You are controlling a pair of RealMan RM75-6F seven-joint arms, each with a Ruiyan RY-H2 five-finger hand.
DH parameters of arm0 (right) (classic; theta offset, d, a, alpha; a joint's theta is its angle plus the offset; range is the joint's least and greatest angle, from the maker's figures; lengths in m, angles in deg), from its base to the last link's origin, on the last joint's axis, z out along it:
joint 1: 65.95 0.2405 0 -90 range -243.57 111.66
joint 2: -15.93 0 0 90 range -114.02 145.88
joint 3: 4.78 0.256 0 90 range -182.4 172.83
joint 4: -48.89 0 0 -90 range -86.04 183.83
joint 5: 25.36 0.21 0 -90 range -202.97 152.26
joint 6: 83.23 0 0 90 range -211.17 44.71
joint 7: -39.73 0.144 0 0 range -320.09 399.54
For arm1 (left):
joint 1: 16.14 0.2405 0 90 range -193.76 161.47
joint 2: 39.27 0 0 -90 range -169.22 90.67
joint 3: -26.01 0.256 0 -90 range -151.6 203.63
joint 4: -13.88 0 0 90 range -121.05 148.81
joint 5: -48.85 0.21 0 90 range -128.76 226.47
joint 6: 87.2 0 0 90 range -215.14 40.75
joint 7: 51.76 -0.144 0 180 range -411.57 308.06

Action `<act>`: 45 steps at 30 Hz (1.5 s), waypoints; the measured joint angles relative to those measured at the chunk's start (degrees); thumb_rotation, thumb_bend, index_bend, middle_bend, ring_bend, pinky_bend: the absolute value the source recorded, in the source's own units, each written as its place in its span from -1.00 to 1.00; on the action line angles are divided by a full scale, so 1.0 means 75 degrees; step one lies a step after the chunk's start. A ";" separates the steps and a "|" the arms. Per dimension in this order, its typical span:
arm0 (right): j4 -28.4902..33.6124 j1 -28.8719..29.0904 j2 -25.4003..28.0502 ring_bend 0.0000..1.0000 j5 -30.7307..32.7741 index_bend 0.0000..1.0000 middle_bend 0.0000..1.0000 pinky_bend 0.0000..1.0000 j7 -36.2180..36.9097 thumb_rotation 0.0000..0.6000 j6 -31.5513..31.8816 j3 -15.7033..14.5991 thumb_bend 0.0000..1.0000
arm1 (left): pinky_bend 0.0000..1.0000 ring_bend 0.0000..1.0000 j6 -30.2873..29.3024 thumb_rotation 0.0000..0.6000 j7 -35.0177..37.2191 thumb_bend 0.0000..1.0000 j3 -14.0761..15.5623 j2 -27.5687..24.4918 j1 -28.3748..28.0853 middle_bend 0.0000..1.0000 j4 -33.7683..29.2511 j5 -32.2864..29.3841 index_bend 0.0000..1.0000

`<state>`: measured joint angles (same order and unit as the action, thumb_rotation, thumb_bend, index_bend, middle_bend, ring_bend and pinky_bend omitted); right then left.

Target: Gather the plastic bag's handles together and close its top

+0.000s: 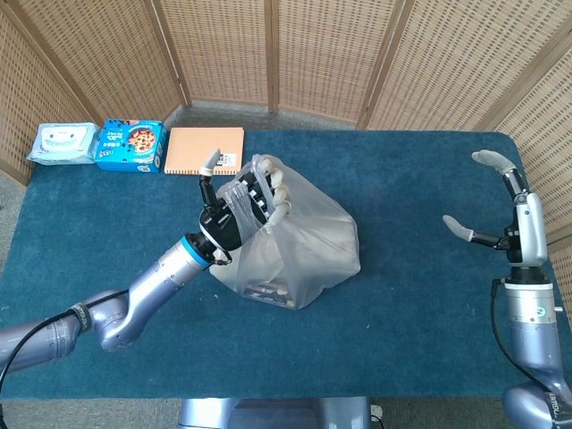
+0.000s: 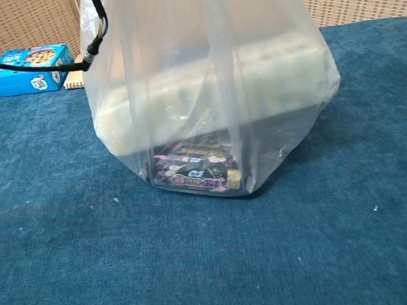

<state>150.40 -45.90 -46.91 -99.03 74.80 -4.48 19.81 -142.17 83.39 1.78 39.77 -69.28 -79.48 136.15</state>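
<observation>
Left hand (image 1: pixel 239 207) gripping bunched handles atop clear plastic bag (image 1: pixel 299 255) on blue table (image 1: pixel 420 223). Right hand (image 1: pixel 496 210) raised well apart, fingers spread, empty.
</observation>
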 measured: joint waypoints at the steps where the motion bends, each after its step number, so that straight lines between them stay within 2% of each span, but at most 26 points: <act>1: -0.0006 -0.0002 0.0000 -0.76 0.0003 -0.64 -0.57 -0.82 -0.0016 0.81 0.0001 -0.0004 -0.80 | 0.38 0.26 0.0030 -1.00 0.0140 -0.27 0.0015 -0.0059 -0.0028 0.18 0.0016 0.0000 0.11; 6: -0.0075 0.0021 -0.0005 -0.73 0.0080 -0.64 -0.56 -0.81 -0.0165 0.82 -0.0071 -0.0027 -0.74 | 0.51 0.47 0.0283 -1.00 0.0332 -0.18 0.0039 -0.0280 -0.0142 0.41 -0.0052 -0.0151 0.34; 8: -0.0115 0.0050 -0.0010 -0.72 0.0168 -0.64 -0.56 -0.81 -0.0251 0.81 -0.0137 -0.0025 -0.72 | 0.54 0.50 0.0438 -0.94 0.0272 -0.16 0.0028 -0.0380 -0.0190 0.48 -0.0131 -0.0274 0.40; 11: -0.0161 0.0069 -0.0004 -0.70 0.0246 -0.64 -0.55 -0.80 -0.0370 0.82 -0.0220 -0.0044 -0.68 | 0.59 0.62 0.0664 -0.55 0.0038 -0.14 -0.0024 -0.0516 -0.0263 0.60 -0.0242 -0.0520 0.53; 13: -0.0184 0.0073 0.0005 -0.69 0.0282 -0.63 -0.54 -0.80 -0.0443 0.82 -0.0282 -0.0078 -0.67 | 0.62 0.68 0.0837 -0.36 -0.0201 -0.13 -0.0085 -0.0609 -0.0320 0.65 -0.0324 -0.0746 0.61; 19: -0.0255 0.0036 0.0037 -0.68 0.0324 -0.61 -0.54 -0.80 -0.0600 0.80 -0.0417 -0.0225 -0.67 | 0.69 0.78 0.1298 -0.07 -0.0908 -0.12 -0.0422 -0.0870 -0.0491 0.80 -0.0590 -0.1492 0.81; 29: -0.0425 0.0055 0.0223 -0.70 0.0187 -0.61 -0.54 -0.80 -0.1063 0.82 -0.0832 -0.0565 -0.67 | 0.71 0.80 0.1658 -0.02 -0.1758 -0.12 -0.1139 -0.1320 -0.0534 0.89 -0.1228 -0.2235 0.92; 35: -0.0412 -0.0324 0.0323 -0.70 -0.0396 -0.61 -0.54 -0.80 -0.1210 0.82 -0.0613 -0.1180 -0.67 | 0.72 0.82 0.1875 0.03 -0.2029 -0.12 -0.1548 -0.1527 -0.0534 0.93 -0.1405 -0.2528 0.97; 45: -0.0650 -0.0701 0.0184 -0.71 -0.1014 -0.61 -0.54 -0.80 -0.1328 0.81 -0.0328 -0.1806 -0.67 | 0.73 0.83 0.2306 0.15 -0.2419 -0.12 -0.2302 -0.1922 -0.0577 0.95 -0.1581 -0.3075 1.00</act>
<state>145.52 -51.16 -45.53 -106.63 64.84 -6.93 6.26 -124.87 65.25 -15.48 25.36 -73.61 -91.34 113.09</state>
